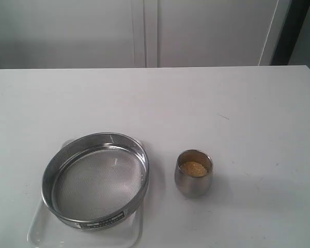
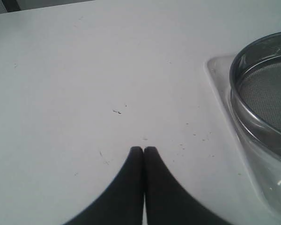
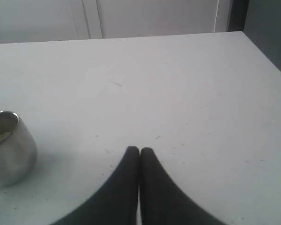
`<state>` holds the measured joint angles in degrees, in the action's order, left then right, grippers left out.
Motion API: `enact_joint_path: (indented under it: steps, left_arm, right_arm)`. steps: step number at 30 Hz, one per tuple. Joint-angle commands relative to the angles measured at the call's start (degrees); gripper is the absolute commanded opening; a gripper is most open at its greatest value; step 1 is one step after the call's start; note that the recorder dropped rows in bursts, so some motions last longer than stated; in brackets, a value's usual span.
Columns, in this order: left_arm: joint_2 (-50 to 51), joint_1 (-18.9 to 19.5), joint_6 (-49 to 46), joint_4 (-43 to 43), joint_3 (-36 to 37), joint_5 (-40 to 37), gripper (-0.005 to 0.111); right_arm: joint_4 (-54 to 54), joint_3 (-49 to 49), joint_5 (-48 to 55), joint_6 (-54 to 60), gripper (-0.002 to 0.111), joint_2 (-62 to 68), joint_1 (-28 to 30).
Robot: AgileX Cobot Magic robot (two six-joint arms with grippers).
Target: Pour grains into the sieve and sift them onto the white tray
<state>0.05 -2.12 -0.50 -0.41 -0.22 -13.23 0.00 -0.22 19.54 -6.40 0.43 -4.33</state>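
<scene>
- black, tapered and pressed tip to tip: the left gripper [image 2: 143, 149] is fully closed with nothing between its fingers, reaching out level over the bare white table top [image 2: 84, 70].
- off to one side of those fingertips and well apart from them, the left wrist view shows a corner of the white rectangular shallow tray [image 2: 220, 75] with the wide round metal sieve with its wire-mesh bottom [image 2: 267, 89] resting on it.
- the right gripper [image 3: 139, 149] has the same pose, with dark fingers closed together, holding nothing, stretched over open table.
- the small rounded steel cup [image 3: 9, 150] stands upright to one side of the right fingertips, clearly apart from them.
- in the exterior view the tray [image 1: 41, 232] lies at the near edge of the table, on the left.
- the sieve [image 1: 95, 178] sits on the tray and covers most of it, with a label strip on its near side wall.
- the cup [image 1: 194, 181] stands just right of the sieve, near it but not touching.
- the golden-yellow grains [image 1: 194, 168] lie inside the cup, below its rim.
- beyond them the table [image 1: 222, 103] runs back to pale cabinet doors [image 1: 144, 31].
</scene>
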Motion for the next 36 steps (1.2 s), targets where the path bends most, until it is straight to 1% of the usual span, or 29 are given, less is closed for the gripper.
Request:
enact_joint_path:
  steps: [1,7,10,14,15,17,21,23,26,29,36]
  left_arm:
    - [-0.05,-0.30,0.50,-0.60,0.22,-0.10,0.000]
    - [-0.05,-0.30,0.50,-0.60,0.22,-0.10,0.000]
    - [-0.05,-0.30,0.50,-0.60,0.22,-0.10,0.000]
    - [-0.05,-0.30,0.50,-0.60,0.22,-0.10,0.000]
    - [-0.05,-0.30,0.50,-0.60,0.22,-0.10,0.000]
    - [-0.05,-0.30,0.50,-0.60,0.22,-0.10,0.000]
    - [-0.05,-0.30,0.50,-0.60,0.22,-0.10,0.000]
    - [-0.05,-0.30,0.50,-0.60,0.22,-0.10,0.000]
    - [-0.05,-0.30,0.50,-0.60,0.22,-0.10,0.000]
    - [-0.05,-0.30,0.50,-0.60,0.22,-0.10,0.000]
    - [-0.05,-0.30,0.50,-0.60,0.22,-0.10,0.000]
  right_arm:
    - [0.00,0.22,-0.29,0.21,0.000,-0.28,0.33]
    - [0.00,0.22,-2.61,0.35,0.000,-0.28,0.33]
    - [0.81,0.22,-5.79,-0.01,0.000,-0.28,0.33]
    - [2.37,0.22,-14.01,-1.16,0.000,-0.28,0.33]
    - [3.22,0.22,-18.90,-3.47,0.000,-0.28,0.33]
    - [3.22,0.22,-22.62,-7.65,0.000,-0.28,0.33]
    - [3.22,0.22,-22.34,-16.05,0.000,-0.28,0.33]
    - [3.22,0.22,-22.34,-17.91,0.000,-0.28,0.33]
    - [2.96,0.22,-23.29,-17.93,0.000,-0.28,0.33]
    - [2.96,0.22,-29.21,-19.34,0.000,-0.28,0.33]
    - [2.99,-3.53,-25.64,-19.31,0.000,-0.28,0.33]
